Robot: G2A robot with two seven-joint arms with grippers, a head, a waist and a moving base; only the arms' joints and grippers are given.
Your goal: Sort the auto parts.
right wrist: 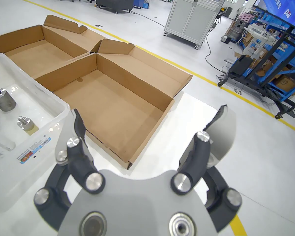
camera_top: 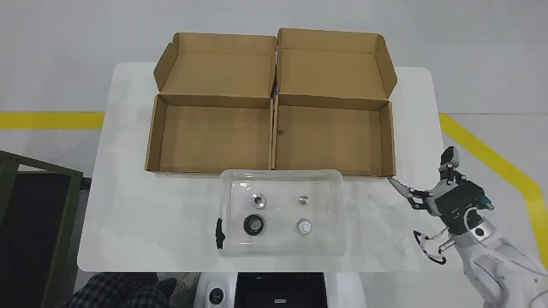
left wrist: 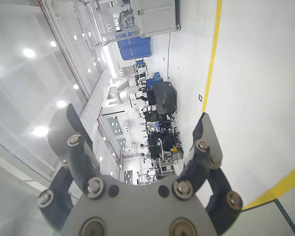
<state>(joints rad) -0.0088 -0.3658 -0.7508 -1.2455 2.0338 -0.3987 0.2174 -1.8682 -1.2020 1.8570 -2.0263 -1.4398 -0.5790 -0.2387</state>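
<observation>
Top view: nothing is sorted yet. Seemingly four auto parts [camera_top: 258, 198] sit in the clear tub [camera_top: 224, 190], and both cardboard boxes [camera_top: 210, 141] hold nothing. The right hand [right wrist: 150, 114] hangs with fingers apart by the worktop's [camera_top: 128, 222] near right corner. The left hand [left wrist: 137, 114], likewise apart, faces the hall.

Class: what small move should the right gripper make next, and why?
Probably swing the right gripper over the bin toward a part. Its fingers are open and empty by the table's edge, four parts sit in the bin, and both boxes hold nothing.
</observation>
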